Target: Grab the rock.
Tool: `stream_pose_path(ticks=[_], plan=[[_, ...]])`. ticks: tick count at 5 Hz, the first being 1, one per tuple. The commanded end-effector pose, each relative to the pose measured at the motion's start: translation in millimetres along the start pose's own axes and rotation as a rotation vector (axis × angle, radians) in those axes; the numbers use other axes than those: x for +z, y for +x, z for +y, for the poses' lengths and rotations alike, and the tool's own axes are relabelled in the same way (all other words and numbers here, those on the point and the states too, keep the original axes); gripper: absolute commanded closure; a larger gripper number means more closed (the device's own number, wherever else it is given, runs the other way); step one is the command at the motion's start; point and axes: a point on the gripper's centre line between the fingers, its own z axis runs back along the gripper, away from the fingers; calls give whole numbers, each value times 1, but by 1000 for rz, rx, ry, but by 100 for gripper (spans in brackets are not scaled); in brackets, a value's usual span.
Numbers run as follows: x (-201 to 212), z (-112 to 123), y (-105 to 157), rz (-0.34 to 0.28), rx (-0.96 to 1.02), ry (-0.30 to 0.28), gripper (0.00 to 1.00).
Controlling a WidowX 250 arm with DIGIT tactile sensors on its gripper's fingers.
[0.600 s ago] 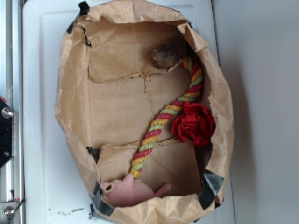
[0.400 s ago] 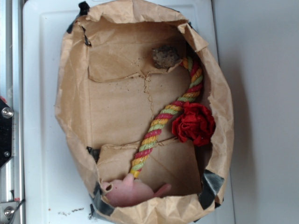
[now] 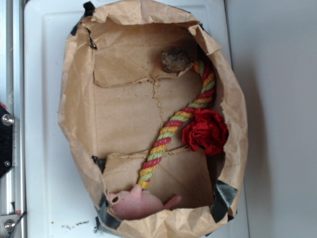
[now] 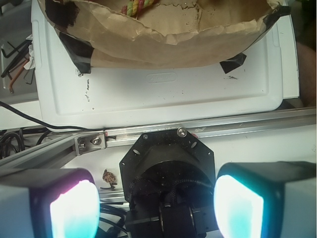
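The rock [image 3: 175,60], a small lumpy brown-grey stone, lies at the top of the brown paper bag [image 3: 79,114] in the exterior view, just beside the upper end of the striped rope [image 3: 173,124]. My gripper [image 4: 156,208] shows only in the wrist view. It is open, its two glowing pads [image 4: 74,210] far apart with nothing between them, and it hangs over the robot's black base, outside the bag. The rock is out of sight in the wrist view.
A red fabric flower [image 3: 205,131] sits at the bag's right side and a pink plush toy [image 3: 141,203] at its bottom end. The bag rests on a white tray [image 3: 42,99]. A metal rail [image 4: 198,130] and cables [image 4: 29,124] lie between tray and base.
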Motion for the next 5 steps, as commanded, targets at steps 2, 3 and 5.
stream_pose_path(ticks=[2,3,5], plan=[[6,-14,33,-58,23,-6,0],[7,-22,56,-67,60,-4,0],[-2,-26,94,-174,41,-22,0]])
